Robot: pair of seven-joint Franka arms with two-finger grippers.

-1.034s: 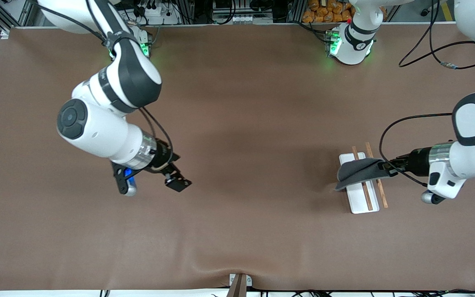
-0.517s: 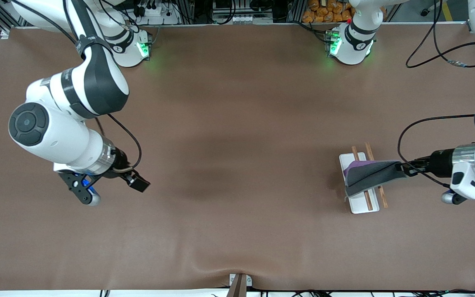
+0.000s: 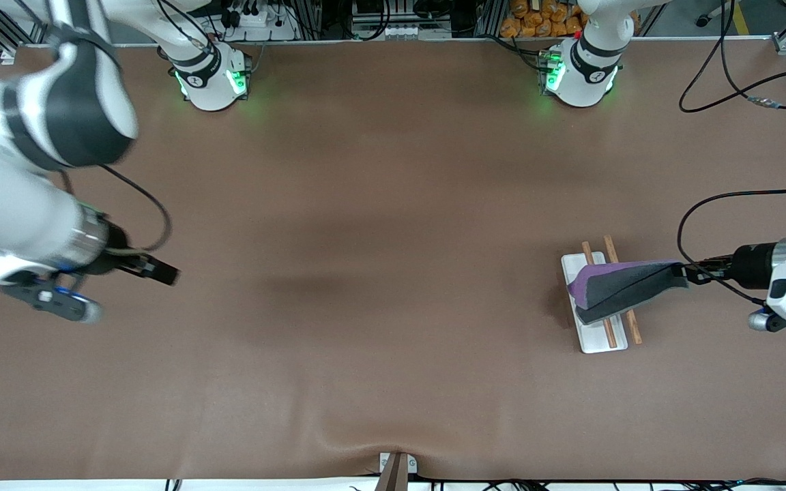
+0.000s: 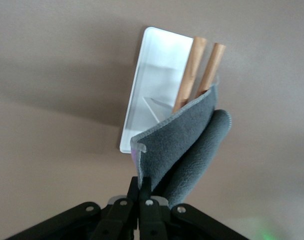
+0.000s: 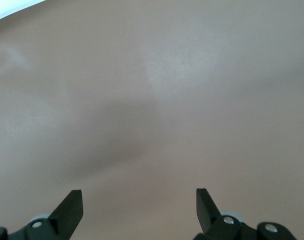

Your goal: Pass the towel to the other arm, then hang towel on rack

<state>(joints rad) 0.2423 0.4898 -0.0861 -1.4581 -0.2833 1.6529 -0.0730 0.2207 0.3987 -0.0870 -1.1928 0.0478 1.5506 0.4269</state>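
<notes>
Towel (image 3: pixel 621 288) edge in left hand (image 3: pixel 688 274), over rack (image 3: pixel 594 326)

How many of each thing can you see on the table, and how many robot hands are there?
Towel: 1, grey and purple, held over the rack by the left gripper
Rack: 1, white base
Wooden rods on the rack: 2
Grippers: 2, the right gripper is over bare table at the right arm's end, fingers apart
Total: 6
</notes>
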